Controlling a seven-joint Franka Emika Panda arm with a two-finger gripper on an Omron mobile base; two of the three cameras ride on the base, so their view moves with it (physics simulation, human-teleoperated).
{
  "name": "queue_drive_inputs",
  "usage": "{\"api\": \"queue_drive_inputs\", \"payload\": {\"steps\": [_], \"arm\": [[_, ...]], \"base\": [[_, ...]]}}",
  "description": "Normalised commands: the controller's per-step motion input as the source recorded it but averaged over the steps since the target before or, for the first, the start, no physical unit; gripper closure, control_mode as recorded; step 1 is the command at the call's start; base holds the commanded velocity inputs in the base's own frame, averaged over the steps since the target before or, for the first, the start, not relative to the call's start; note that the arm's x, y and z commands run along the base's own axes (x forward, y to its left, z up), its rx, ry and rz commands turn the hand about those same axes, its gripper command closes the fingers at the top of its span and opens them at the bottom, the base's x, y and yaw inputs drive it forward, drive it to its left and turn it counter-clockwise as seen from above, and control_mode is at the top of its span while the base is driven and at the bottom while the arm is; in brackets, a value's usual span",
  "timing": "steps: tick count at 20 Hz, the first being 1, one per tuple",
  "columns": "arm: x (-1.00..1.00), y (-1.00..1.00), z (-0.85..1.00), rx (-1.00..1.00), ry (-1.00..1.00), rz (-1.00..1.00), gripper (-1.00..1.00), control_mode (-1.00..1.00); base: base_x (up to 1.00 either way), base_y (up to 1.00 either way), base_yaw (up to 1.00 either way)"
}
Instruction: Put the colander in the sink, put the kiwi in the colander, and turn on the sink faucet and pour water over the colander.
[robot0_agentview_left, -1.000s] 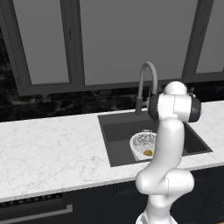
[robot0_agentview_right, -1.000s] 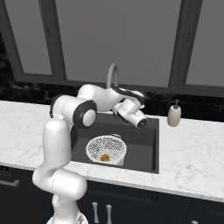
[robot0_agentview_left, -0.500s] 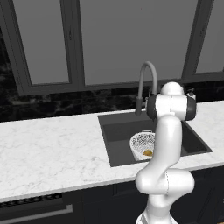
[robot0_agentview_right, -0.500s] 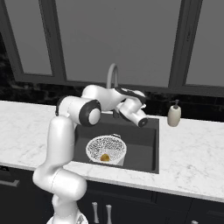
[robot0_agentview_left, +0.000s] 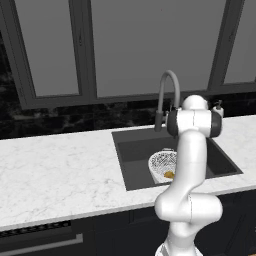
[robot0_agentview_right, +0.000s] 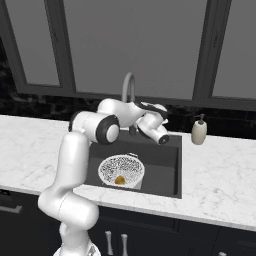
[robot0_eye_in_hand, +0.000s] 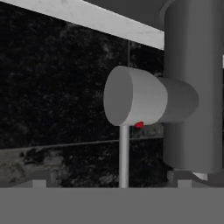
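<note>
End effector (robot0_agentview_right: 165, 140): at faucet base, finger spread indiscernible.
Faucet handle (robot0_eye_in_hand: 131, 102): directly ahead, close.
Colander (robot0_agentview_right: 121, 170): below in sink (robot0_agentview_right: 162, 165), kiwi (robot0_agentview_right: 120, 179) inside.
Risk: glancing off handle; water stays off.

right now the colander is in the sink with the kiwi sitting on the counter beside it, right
Not quite. The colander is in the sink, but the kiwi lies inside the colander, not on the counter. The right base view shows it on the mesh floor.
</note>
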Motion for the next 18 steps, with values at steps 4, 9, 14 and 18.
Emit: {"api": "queue_drive_inputs", "payload": {"steps": [4,9,14,18], "arm": [[0.31,0.00,0.00,0.00,0.00,-0.02,-1.00,-1.00],[0.26,0.00,-0.06,0.00,0.00,-0.02,-1.00,-1.00],[0.13,0.00,-0.03,0.00,0.00,-0.02,1.00,-1.00],[0.01,-0.25,0.00,0.00,0.00,-0.03,1.00,-1.00]], "base": [[0.00,0.00,0.00],[0.00,0.00,0.00],[0.00,0.00,0.00],[0.00,0.00,0.00]]}}
